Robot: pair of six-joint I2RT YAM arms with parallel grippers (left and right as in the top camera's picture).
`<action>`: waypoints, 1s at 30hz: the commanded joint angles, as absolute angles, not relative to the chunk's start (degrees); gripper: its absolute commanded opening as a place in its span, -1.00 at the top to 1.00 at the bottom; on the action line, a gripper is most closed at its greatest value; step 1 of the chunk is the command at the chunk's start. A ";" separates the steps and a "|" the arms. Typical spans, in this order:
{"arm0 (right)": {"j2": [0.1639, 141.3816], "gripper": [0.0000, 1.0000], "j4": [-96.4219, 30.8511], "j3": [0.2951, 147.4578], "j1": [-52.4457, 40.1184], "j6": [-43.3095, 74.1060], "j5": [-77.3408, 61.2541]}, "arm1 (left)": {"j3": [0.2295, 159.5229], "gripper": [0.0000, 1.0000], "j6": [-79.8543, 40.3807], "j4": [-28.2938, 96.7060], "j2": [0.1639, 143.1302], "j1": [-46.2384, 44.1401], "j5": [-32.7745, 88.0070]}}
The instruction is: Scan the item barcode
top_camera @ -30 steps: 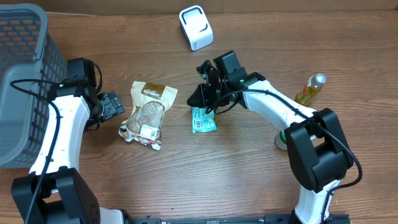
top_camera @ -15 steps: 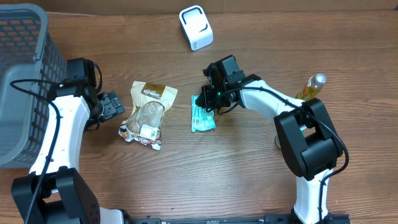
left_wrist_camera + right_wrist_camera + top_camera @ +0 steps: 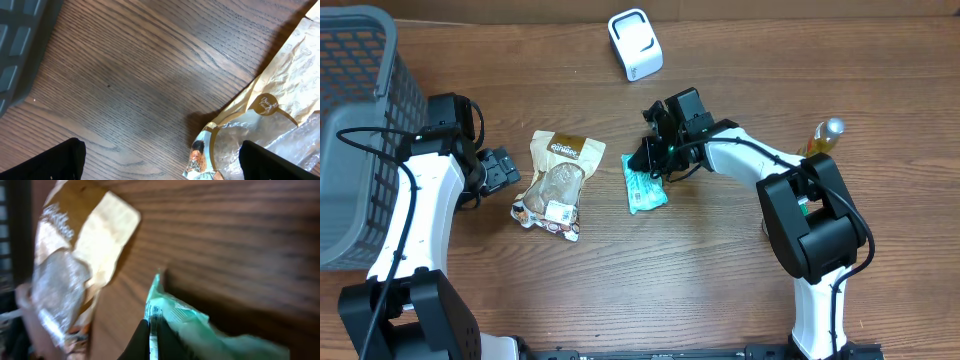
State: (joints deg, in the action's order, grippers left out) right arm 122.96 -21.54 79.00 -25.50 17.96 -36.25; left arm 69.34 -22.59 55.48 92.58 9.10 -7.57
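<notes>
basket: grey mesh basket (image 3: 360, 110) at the far left, not part of this step as far as I can tell
left gripper (image 3: 512, 168): jaws spread wide with nothing in them, parked just beside the snack bag
snack bag (image 3: 558, 182): brown, flat on the wood, nobody's touching it
scanner (image 3: 635, 44): little white unit up at the back, well apart from everything else
green packet (image 3: 646, 190): pretty sure this is the item. Middle of the table, mostly lying down, top edge up at the right gripper
right gripper (image 3: 150, 339): shut on nothing, pushing against the packet, the wrist view shows the closed fingers up against it
bottle (image 3: 818, 142): far right, standing on its own
done: the right gripper has reached the packet, that's about it
left: grip and lift the packet, carry it to the scanner and face the barcode at it. Print near the fingers is too blurry to call
</notes>
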 commanded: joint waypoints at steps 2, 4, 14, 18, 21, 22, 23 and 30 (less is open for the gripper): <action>117.58 0.92 -23.64 80.75 -25.30 17.47 -39.90 | 69.21 -0.99 -23.33 55.44 91.53 9.30 -7.90; 115.28 0.91 -26.15 80.75 -25.32 17.50 -37.28 | 69.21 -0.99 -23.33 55.42 91.53 9.30 -7.90; 113.60 0.93 -43.42 80.64 -25.32 17.56 -20.97 | 69.21 -0.99 -23.33 55.42 91.53 9.30 -7.90; 114.26 0.93 -44.86 80.58 -25.39 18.61 -14.76 | 69.21 -0.99 -23.33 55.44 91.53 9.30 -7.90; 114.52 0.93 -44.91 80.23 -25.39 21.37 -10.92 | 69.21 -0.99 -23.33 55.44 91.53 9.30 -7.90; 114.56 0.93 -44.84 80.09 -25.39 21.47 -10.44 | 69.21 -0.99 -23.33 55.44 91.53 9.30 -7.90; 114.56 0.93 -44.82 80.03 -25.39 21.47 -10.46 | 69.21 -0.99 -23.33 55.44 91.53 9.30 -7.90; 114.56 0.93 -48.73 79.83 -27.07 21.50 -10.59 | 69.21 -0.99 -23.33 55.44 91.53 9.30 -7.90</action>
State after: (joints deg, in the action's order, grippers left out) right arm 114.24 -47.64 79.96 -25.74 20.97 -11.84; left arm 69.34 -22.59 55.48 92.58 9.10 -7.57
